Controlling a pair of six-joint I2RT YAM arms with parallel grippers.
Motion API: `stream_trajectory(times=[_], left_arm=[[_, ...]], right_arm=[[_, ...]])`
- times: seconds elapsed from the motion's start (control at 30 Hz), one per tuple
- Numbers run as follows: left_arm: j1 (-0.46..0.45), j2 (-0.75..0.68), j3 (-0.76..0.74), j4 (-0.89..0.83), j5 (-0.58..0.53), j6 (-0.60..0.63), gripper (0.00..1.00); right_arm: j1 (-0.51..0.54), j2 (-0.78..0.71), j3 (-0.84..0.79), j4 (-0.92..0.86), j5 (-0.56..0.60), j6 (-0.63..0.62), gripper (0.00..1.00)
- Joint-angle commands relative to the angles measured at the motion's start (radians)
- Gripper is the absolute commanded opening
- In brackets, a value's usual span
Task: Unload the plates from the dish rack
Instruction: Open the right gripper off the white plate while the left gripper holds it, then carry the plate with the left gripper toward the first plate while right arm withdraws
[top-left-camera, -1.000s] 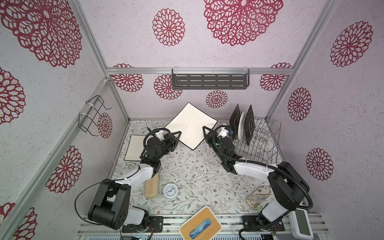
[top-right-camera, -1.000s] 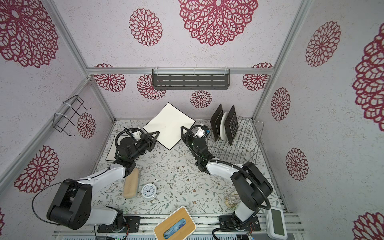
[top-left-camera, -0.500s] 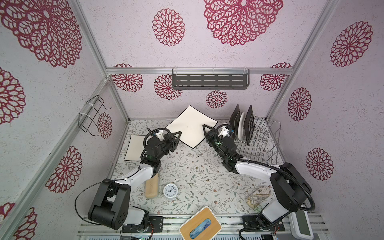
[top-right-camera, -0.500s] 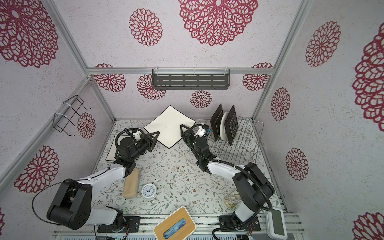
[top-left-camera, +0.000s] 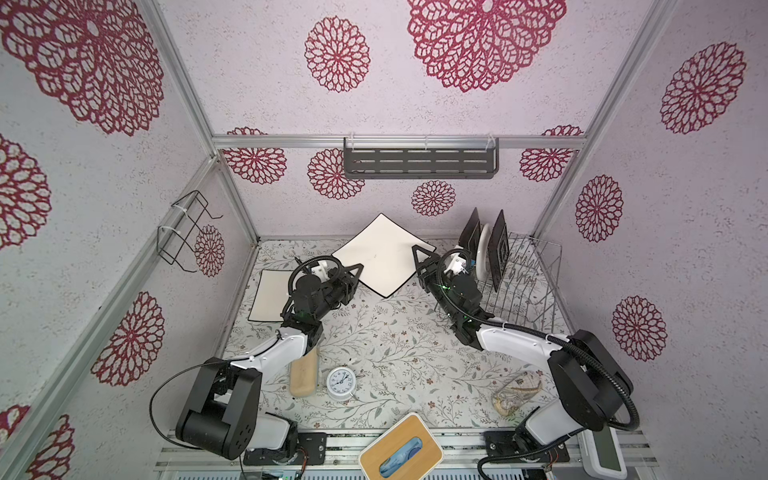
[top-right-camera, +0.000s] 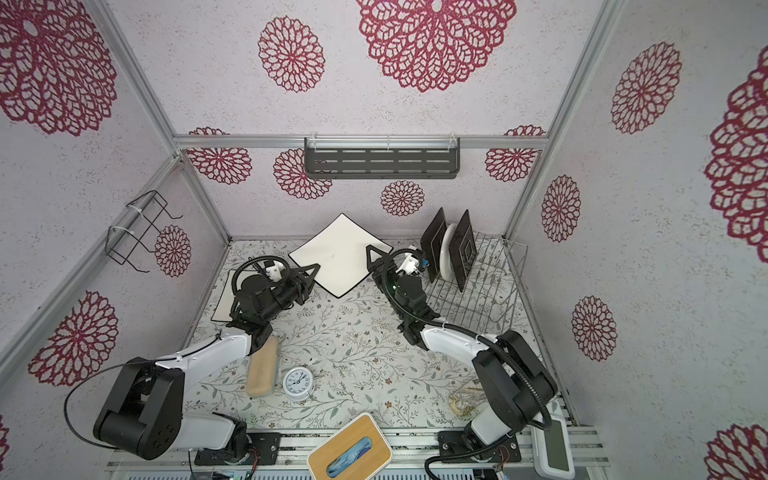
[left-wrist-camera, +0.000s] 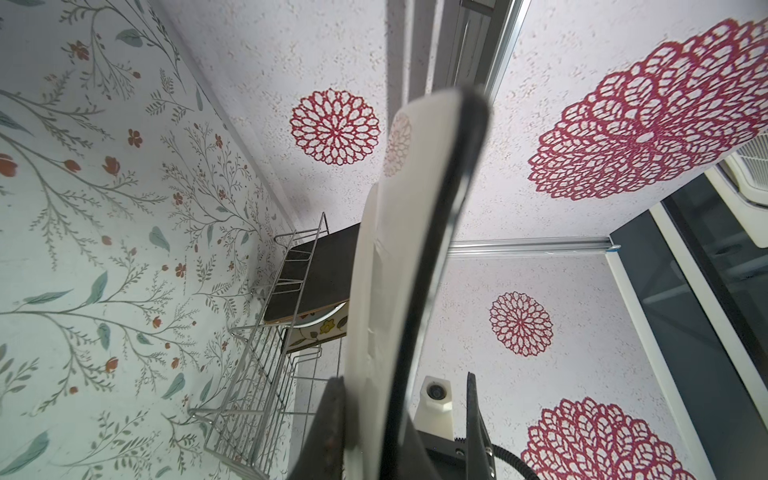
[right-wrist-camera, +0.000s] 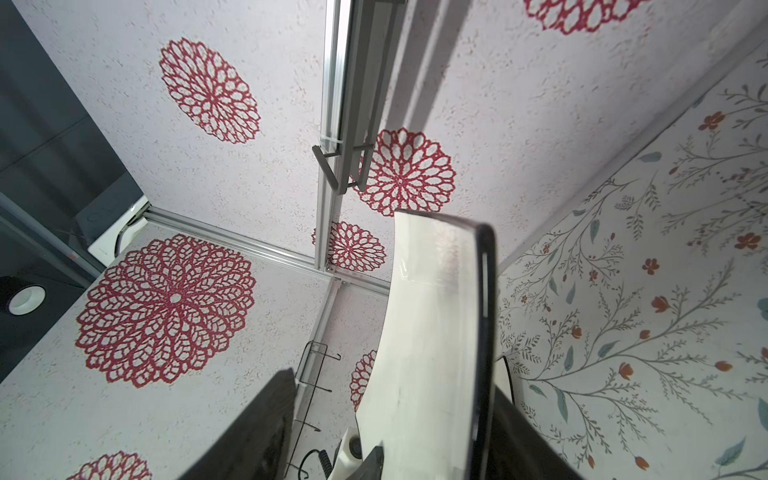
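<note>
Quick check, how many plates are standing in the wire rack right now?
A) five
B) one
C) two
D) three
D: a dark plate, a round white plate and a second dark plate stand upright in a row at the back of the rack.

table: floral tabletop (top-left-camera: 395, 353) | on it: dish rack (top-left-camera: 534, 291); flat white plate (top-left-camera: 268, 295); alarm clock (top-left-camera: 340, 382); wooden block (top-left-camera: 302, 376)
</note>
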Motion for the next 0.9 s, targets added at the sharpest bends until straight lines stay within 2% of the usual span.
stream_trajectory(times=[0.0, 0.43, 0.87], left_arm=[[0.022, -0.035, 0.037, 0.152, -0.027, -0.016, 0.00], [0.051, -0.058, 0.051, 0.160, -0.024, -0.027, 0.00], [0.149, -0.109, -0.007, 0.149, -0.016, -0.019, 0.00]], right_arm=[[-0.017, -0.063, -0.011, 0.158, 0.001, 0.035, 0.69], [-0.041, -0.083, -0.061, 0.160, -0.005, 0.057, 0.71], [-0.059, -0.135, -0.080, 0.075, -0.024, 0.028, 0.72]])
